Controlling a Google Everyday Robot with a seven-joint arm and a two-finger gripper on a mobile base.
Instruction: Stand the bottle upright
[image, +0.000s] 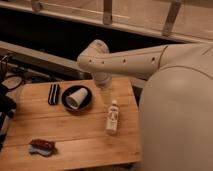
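Note:
A small white bottle (112, 119) with a white cap is on the wooden table (70, 132), right of the middle. Its cap end points to the far side, toward my gripper. I cannot tell for sure whether it stands or lies. My gripper (104, 90) hangs from the white arm (125, 61), just beyond and above the cap. It does not hold the bottle.
A black bowl (85, 104) with a white cup (76, 97) lying in it sits left of the gripper. A flat black object (53, 94) lies left of the bowl. A brown snack bar on something blue (41, 146) lies front left. The table's right edge is close to the bottle.

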